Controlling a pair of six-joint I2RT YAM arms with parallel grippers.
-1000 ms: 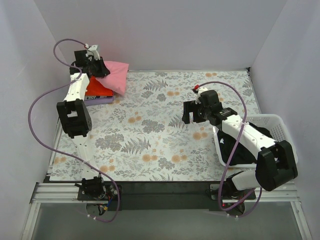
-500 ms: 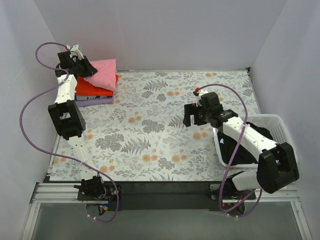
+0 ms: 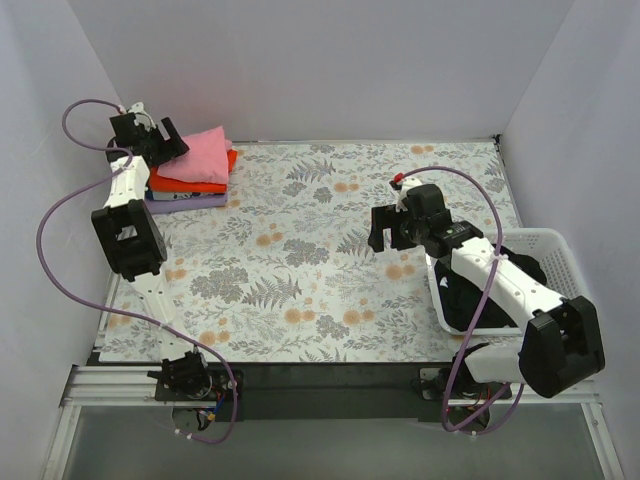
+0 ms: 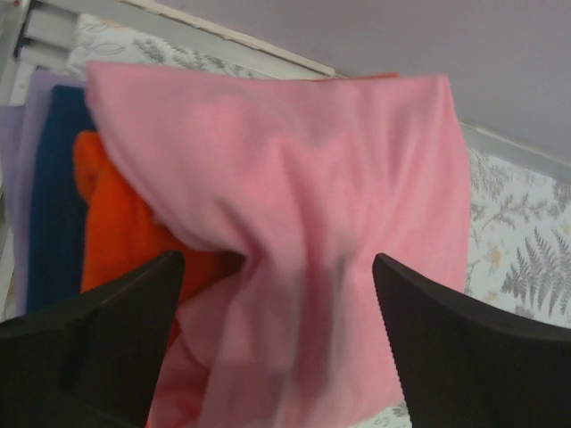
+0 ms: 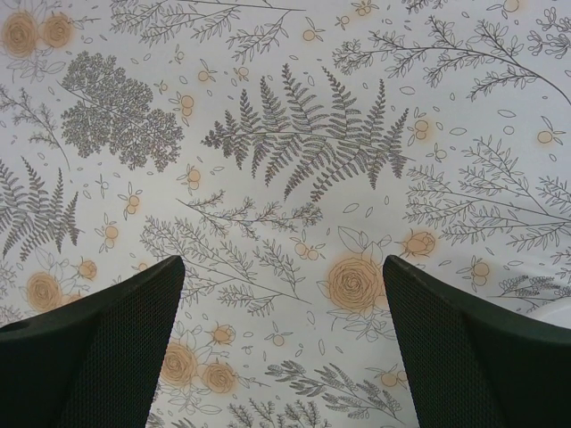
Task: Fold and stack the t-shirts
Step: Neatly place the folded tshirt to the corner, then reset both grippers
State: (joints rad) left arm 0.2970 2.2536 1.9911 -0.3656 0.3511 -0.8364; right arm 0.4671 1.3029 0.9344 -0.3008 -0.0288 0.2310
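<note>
T-shirts sit stacked on floral table by wall; left hand, right hand released.

A stack of t-shirts sits in the desk's far left corner, the left gripper just at its left side. A basket with a garment inside stands at the right edge, the right gripper over the desk left of it.
</note>
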